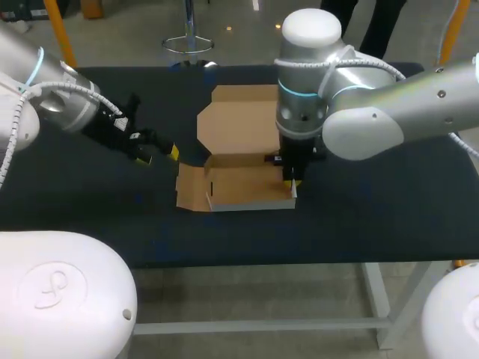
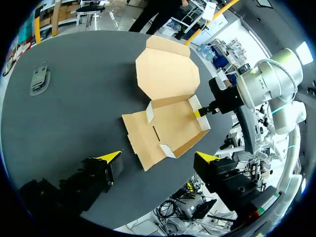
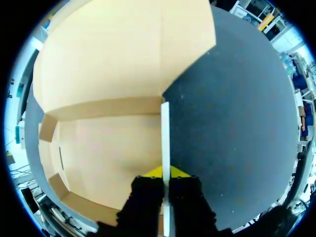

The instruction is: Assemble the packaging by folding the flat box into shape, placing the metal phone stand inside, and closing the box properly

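The brown cardboard box [image 1: 243, 185] lies mid-table, partly folded, its lid [image 1: 239, 120] flat behind it and its left flap [image 1: 190, 191] flat on the table. My right gripper [image 1: 293, 179] points down at the box's right side, shut on the upright right side wall [image 3: 165, 133], one finger on each face. My left gripper [image 1: 161, 153] hovers open left of the box, holding nothing; in its wrist view the box [image 2: 168, 123] is ahead of its fingers. The grey metal phone stand [image 2: 39, 79] lies on the table far off to the side of the box.
The dark table [image 1: 374, 202] carries only the box and the stand. My right arm [image 1: 374, 112] reaches over the box's back right. The table's front edge [image 1: 284, 258] runs close below the box.
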